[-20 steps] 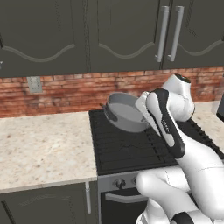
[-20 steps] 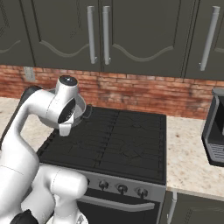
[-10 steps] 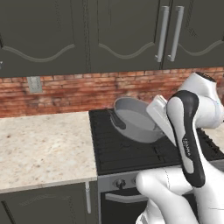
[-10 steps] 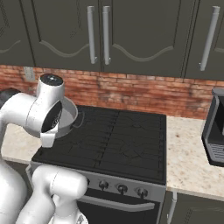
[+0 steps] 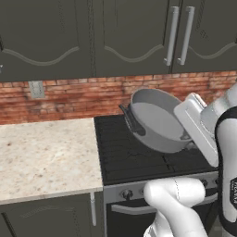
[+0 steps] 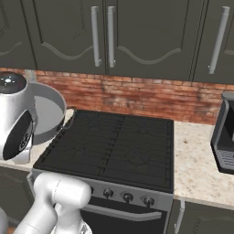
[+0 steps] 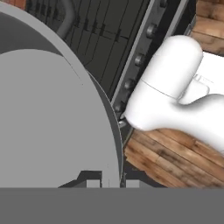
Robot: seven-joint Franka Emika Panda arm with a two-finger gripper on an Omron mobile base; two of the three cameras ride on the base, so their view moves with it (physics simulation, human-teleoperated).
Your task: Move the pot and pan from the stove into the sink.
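Clamped on the rim of the pot (image 7: 52,113), the gripper (image 7: 110,183) holds the grey vessel aloft, one dark finger tip on each side of the pot's wall at the 6 o'clock edge of the hand view. Tilted steeply, the pot (image 5: 155,121) hangs above the stove (image 5: 134,157) in the left base view, its light grey inside facing the camera and a small dark side handle at its 9 o'clock. From the right base view, the pot (image 6: 45,114) sits at 9 o'clock, partly behind the arm's white wrist and just off the left edge of the stove (image 6: 119,146), over the speckled counter (image 5: 44,155). A row of round knobs (image 6: 128,197) lines the range's front panel. Dark cabinets (image 6: 119,36) and a brick backsplash (image 6: 151,98) frame the scene.
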